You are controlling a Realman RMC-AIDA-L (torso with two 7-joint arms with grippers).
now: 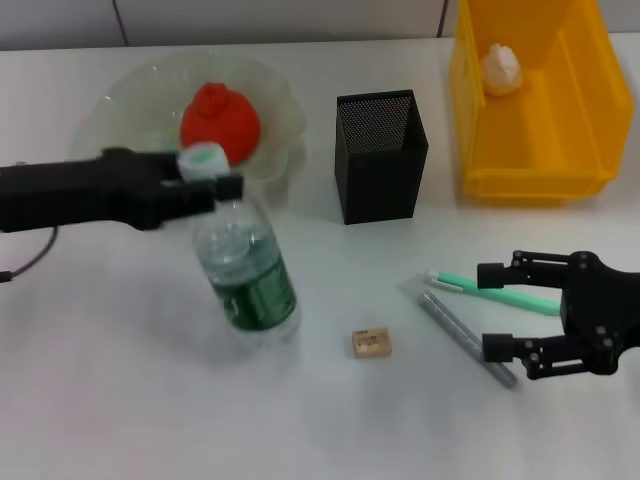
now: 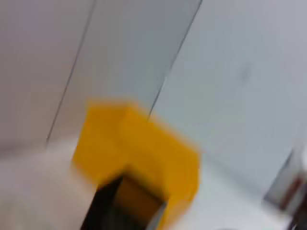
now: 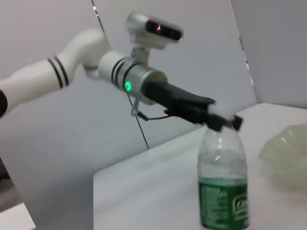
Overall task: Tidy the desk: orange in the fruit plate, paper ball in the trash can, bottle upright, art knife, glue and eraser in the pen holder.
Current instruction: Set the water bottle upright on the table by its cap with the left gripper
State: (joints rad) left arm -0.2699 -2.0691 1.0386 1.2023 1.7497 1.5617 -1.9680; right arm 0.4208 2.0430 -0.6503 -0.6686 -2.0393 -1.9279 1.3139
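The clear bottle (image 1: pixel 247 278) with a dark green label is held upright, and my left gripper (image 1: pixel 205 178) is shut on its white-and-green cap. The right wrist view shows the same grip (image 3: pixel 221 118) on the bottle (image 3: pixel 224 187). The orange (image 1: pixel 219 120) lies in the pale green fruit plate (image 1: pixel 120 100). The paper ball (image 1: pixel 502 70) lies in the yellow trash can (image 1: pixel 530 180). The tan eraser (image 1: pixel 370 343) lies on the desk. My right gripper (image 1: pixel 492 311) is open over the green art knife (image 1: pixel 500 295) and the grey glue stick (image 1: pixel 462 335).
The black mesh pen holder (image 1: pixel 380 155) stands between the plate and the trash can. The left wrist view shows a blurred trash can (image 2: pixel 139 153) and the pen holder (image 2: pixel 108 208). The plate's rim (image 3: pixel 288 153) shows beside the bottle in the right wrist view.
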